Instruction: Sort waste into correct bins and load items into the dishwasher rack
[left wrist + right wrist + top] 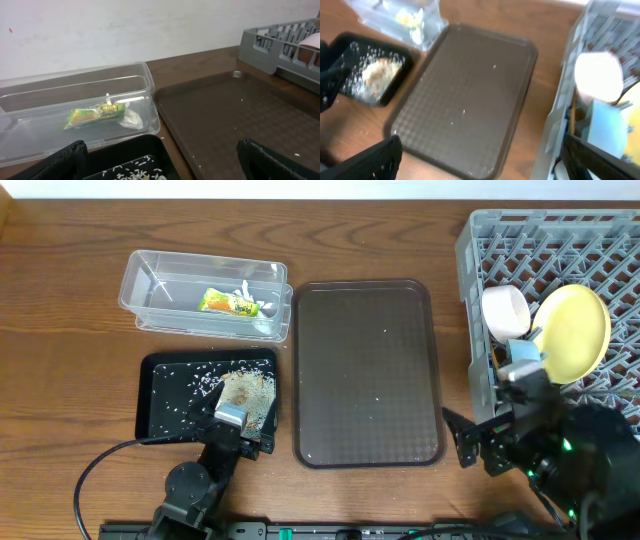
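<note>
1. The brown tray holds only a few specks, so I think the sorting is nearly done.
2. The green wrapper lies in the clear bin. The food scraps lie in the black bin.
3. The white cup and yellow plate stand in the grey rack.
4. The left gripper and right gripper are spread wide and hold nothing.
5. Next, I think, they just check for leftovers.

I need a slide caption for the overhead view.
Brown tray lies between a clear bin with a wrapper and the rack holding a yellow plate.
</note>
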Tool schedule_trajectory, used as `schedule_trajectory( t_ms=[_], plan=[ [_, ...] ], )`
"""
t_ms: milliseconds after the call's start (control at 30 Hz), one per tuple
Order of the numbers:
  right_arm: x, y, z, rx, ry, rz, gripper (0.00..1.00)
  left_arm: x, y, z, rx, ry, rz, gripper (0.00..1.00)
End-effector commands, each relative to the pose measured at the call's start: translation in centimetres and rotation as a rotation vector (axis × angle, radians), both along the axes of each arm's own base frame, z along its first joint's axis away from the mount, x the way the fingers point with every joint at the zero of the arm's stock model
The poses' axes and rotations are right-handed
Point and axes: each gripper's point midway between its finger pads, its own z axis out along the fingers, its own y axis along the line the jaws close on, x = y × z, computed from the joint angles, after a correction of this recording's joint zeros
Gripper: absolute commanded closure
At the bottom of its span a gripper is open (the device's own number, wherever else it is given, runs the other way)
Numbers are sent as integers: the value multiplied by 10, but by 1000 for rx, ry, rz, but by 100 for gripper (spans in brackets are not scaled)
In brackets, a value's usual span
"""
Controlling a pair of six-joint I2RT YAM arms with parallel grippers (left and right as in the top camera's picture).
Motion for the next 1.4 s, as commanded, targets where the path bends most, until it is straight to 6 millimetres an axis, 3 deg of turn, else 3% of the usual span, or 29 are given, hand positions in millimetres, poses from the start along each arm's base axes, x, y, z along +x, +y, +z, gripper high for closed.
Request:
schedule_trajectory(
  t_ms=[0,167,367,567,833,1100,1267,1367],
  plan=[
    [11,-16,7,-3,-125,-84,1,0,0,-17,32,32,0,3],
    [32,-22,0,26,-337,-122,1,0,0,-17,32,32,0,3],
    [36,-21,-44,85,-491,-128,1,0,0,-17,32,32,0,3],
    [36,-21,-75,134,-584,-137,1,0,0,-17,32,32,0,3],
    [46,-19,-115,135,-592,-139,1,0,0,-17,32,32,0,3],
    [46,-19,-120,129,-573,-139,1,0,0,-17,32,32,0,3],
    [46,-19,-137,106,-506,-139,1,0,0,-17,32,32,0,3],
    [46,-19,-137,106,-505,-138,1,0,0,-17,32,32,0,3]
  ],
)
